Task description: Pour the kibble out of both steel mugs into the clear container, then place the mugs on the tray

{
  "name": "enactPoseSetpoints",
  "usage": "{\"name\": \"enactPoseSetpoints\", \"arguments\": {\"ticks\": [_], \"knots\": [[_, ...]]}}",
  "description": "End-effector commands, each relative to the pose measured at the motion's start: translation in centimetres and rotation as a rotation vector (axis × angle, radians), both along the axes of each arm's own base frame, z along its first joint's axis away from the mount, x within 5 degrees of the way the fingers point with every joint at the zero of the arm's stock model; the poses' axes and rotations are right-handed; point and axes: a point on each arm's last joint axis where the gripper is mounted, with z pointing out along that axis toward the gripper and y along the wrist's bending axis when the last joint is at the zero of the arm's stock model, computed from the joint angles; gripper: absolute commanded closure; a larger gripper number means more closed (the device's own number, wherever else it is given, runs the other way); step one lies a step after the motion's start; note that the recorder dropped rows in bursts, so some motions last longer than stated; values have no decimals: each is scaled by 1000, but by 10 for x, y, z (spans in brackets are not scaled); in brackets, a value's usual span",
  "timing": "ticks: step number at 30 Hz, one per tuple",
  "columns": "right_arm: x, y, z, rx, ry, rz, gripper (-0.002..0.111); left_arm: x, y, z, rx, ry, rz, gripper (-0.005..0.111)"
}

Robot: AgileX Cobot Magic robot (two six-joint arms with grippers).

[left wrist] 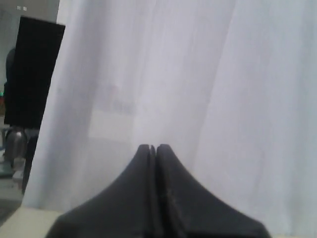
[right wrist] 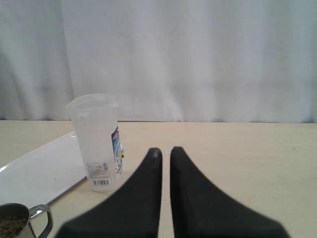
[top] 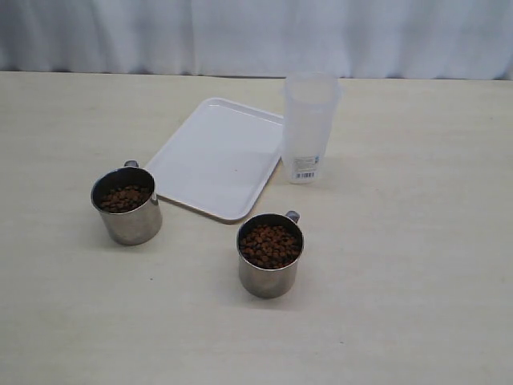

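Two steel mugs stand on the table in the exterior view, both holding kibble. The left mug (top: pixel 128 210) has kibble (top: pixel 123 198) low inside; the right mug (top: pixel 269 261) has kibble (top: pixel 270 245) near its rim. The white tray (top: pixel 215 156) lies behind them, and the clear container (top: pixel 309 128) stands upright at the tray's right edge. Neither gripper shows in the exterior view. My left gripper (left wrist: pixel 153 147) is shut, empty, and faces the curtain. My right gripper (right wrist: pixel 165 150) has its jaws nearly together, with nothing between them, and faces the container (right wrist: pixel 96 141), the tray (right wrist: pixel 39 171) and one mug (right wrist: pixel 22 220).
A white curtain (top: pixel 256 36) hangs along the table's far edge. Bare beige tabletop (top: pixel 417 241) spreads to the right of the container and in front of the mugs. A dark panel (left wrist: pixel 32 74) shows past the curtain's edge in the left wrist view.
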Motion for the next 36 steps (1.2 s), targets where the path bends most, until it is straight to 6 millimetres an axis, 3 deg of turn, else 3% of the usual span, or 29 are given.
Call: {"name": "enactPoseSetpoints", "arguments": {"ticks": [1,4,16,25,31,36], "knots": [[0,0,-1,-5,-3,0,103,38,3,11,22,276,-6,107],[0,0,-1,-5,-3,0,103,60,6,8,6,396,-10,107],[0,0,-1,-5,-3,0,103,60,6,7,22,409,-12,107],[0,0,-1,-5,-3,0,103,75,-8,-57,140,718,-168,107],[0,0,-1,-5,-3,0,103,81,-23,-81,191,726,-351,107],[0,0,-1,-5,-3,0,103,90,-32,-88,256,673,-462,107]]}}
